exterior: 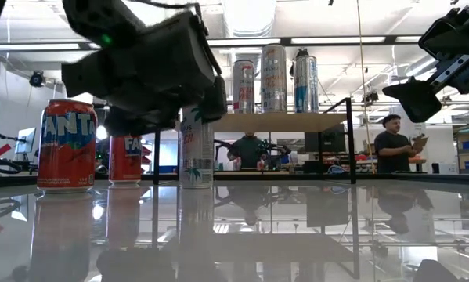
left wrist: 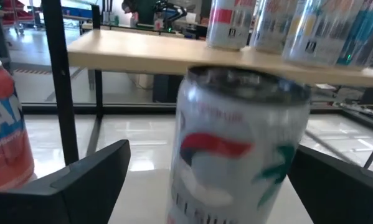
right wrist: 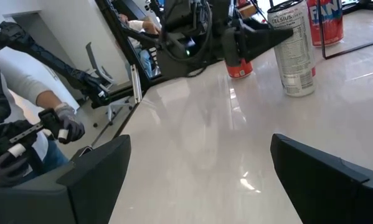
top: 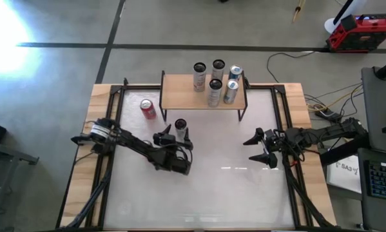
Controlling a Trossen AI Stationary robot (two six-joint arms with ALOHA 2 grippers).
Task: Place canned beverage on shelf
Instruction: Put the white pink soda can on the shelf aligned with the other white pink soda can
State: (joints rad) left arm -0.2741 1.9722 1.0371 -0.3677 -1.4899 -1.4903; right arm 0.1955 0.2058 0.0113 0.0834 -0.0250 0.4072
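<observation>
High view: shelf [top: 204,96] at 12 o'clock with five cans; white can [top: 180,127] on the table below it, left gripper [top: 174,137] spread around it, not clamped. Right gripper [top: 260,147] at 3 o'clock, fingers apart, empty.
Low view: red Fanta can [exterior: 66,146] at 9 o'clock.
Left wrist: white can stands between the fingers [left wrist: 89,180].

Shelf [top: 180,90] left half free, cans [top: 215,80] crowd right, seemingly

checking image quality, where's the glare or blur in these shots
High view: blown-out glare at the upper left floor. Low view: the glossy table mirrors the Fanta can and ceiling lights. Left wrist view: the white can between the open left gripper is blurred.
</observation>
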